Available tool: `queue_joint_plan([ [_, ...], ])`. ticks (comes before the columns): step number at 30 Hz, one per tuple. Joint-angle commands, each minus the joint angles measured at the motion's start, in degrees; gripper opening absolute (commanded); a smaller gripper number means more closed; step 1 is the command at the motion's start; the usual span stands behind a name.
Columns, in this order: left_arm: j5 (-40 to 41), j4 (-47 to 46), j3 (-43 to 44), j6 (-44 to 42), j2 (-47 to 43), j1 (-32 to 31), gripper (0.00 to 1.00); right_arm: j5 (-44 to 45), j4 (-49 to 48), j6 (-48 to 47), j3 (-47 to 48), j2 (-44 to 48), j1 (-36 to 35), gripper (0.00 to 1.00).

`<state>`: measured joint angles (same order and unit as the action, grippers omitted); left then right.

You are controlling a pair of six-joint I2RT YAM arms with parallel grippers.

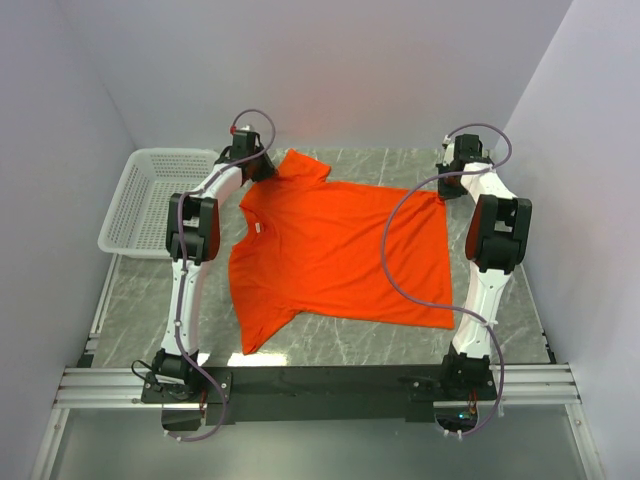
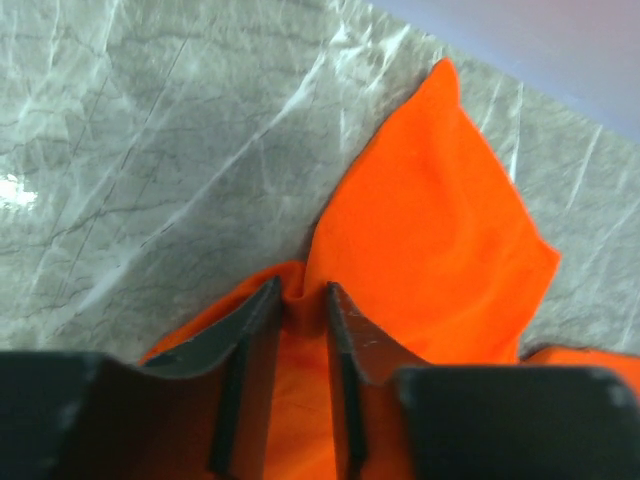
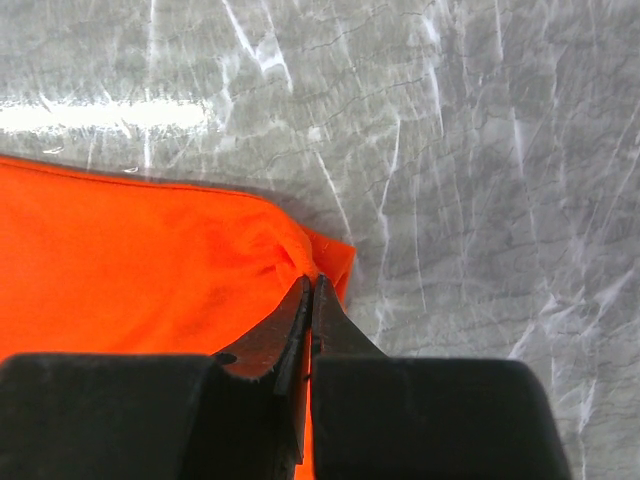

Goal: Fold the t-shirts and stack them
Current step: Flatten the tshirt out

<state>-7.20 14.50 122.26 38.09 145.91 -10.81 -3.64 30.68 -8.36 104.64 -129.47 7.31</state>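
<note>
Top external, t-shirt (image 1: pixel 340 250) lengthwise across, collar seemingly left

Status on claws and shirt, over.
Left claw part open over sleeve cloth. Right claw shut on shirt corner; shirt flat, unfolded. Basket clear of shirt.

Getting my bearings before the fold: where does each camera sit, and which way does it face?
Top: above and behind the robot, looking down on table, t-shirt, basket; both arms show.
Left wrist: on the left hand, facing a sleeve; fingers straddle cloth.
Right wrist: on the right hand, pinching a shirt corner.
All share the t-shirt.
</note>
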Motion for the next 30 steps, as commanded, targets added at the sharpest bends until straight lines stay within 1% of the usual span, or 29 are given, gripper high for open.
queue_joint_plan([
  [1, -1.0, 1.9, 0.0, -3.3, -1.0, -0.1, 0.25, -0.8, 0.5, 0.8, 2.3, 1.4, 0.4, 0.0],
  [2, -1.2, 2.1, -1.7, -3.7, -1.9, -0.1, 0.16, -0.8, 0.4, 0.8, 2.4, 1.4, 0.3, 0.0],
  [4, -0.7, 2.2, -4.2, -5.0, -3.3, -0.1, 0.08, -0.9, 0.4, 0.9, 2.4, 1.5, 0.3, 0.0],
  [5, -0.4, 1.9, -7.4, -5.4, -5.5, 0.0, 0.01, -1.0, 0.5, 0.9, 2.1, 1.6, 0.3, 0.0],
  [7, 1.0, 0.4, -11.3, -6.2, -8.3, 0.0, 0.01, -1.2, 0.4, 0.9, 1.4, 2.2, 0.3, 0.0],
  [8, 1.4, -0.3, -15.7, -6.4, -11.4, 0.0, 0.01, -1.2, 0.3, 0.8, 0.4, 2.6, 0.4, 0.0],
  [10, 1.9, -0.9, -19.7, -7.0, -14.3, 0.0, 0.01, -1.1, -0.2, 0.4, -0.8, 3.4, 0.3, 0.0],
  [12, 1.9, -0.4, -24.9, -7.2, -18.3, -0.1, 0.01, -0.9, -0.3, -0.2, -2.3, 4.0, 0.3, 0.0],
  [13, 1.8, -0.9, -27.0, -7.3, -19.6, -0.2, 0.01, -0.8, -0.4, -0.4, -2.8, 4.5, 0.3, 0.0],
  [14, 1.8, -1.5, -31.6, -7.5, -22.5, -0.2, 0.01, -0.8, -0.5, -0.7, -3.9, 4.8, 0.3, 0.0],
  [16, 1.8, -3.4, -36.2, -7.1, -25.5, -0.2, 0.01, -0.9, -0.7, -1.3, -4.8, 5.5, 0.4, 0.0],
  [17, 2.1, -5.0, -39.5, -7.0, -27.9, -0.2, 0.04, -1.1, -0.8, -1.6, -5.4, 5.6, 0.4, 0.0],
  [19, 2.4, -6.4, -41.1, -6.4, -29.9, -0.1, 0.11, -1.2, -0.8, -1.8, -5.8, 6.1, 0.5, 0.0],
  [20, 2.9, -7.0, -41.0, -6.2, -31.2, -0.1, 0.19, -1.4, -0.7, -1.9, -5.7, 6.1, 0.4, 0.0],
  [22, 3.2, -7.3, -38.7, -5.3, -31.9, -0.1, 0.27, -1.5, -0.6, -1.9, -5.4, 6.2, 0.4, 0.0],
  [23, 3.8, -6.9, -37.4, -5.0, -31.7, -0.1, 0.35, -1.7, -0.4, -1.9, -5.2, 6.1, 0.5, 0.0],
  [24, 4.1, -6.1, -35.9, -4.9, -31.2, 0.0, 0.39, -2.0, -0.4, -1.8, -5.1, 6.1, 0.5, 0.0],
  [25, 4.1, -5.2, -32.0, -4.7, -29.5, 0.1, 0.4, -2.1, -0.1, -1.7, -4.5, 5.8, 0.4, 0.0],
  [27, 4.3, -1.8, -28.0, -4.2, -27.2, 0.5, 0.42, -2.3, 0.3, -1.6, -4.2, 5.6, 0.4, 0.0],
  [28, 4.5, -0.9, -24.4, -4.1, -24.6, 0.6, 0.42, -2.5, 0.3, -1.5, -4.2, 5.6, 0.4, 0.0],
  [30, 4.3, 1.1, -21.1, -4.2, -20.9, 0.8, 0.43, -3.0, 0.3, -1.3, -4.2, 5.6, 0.4, 0.0],
])
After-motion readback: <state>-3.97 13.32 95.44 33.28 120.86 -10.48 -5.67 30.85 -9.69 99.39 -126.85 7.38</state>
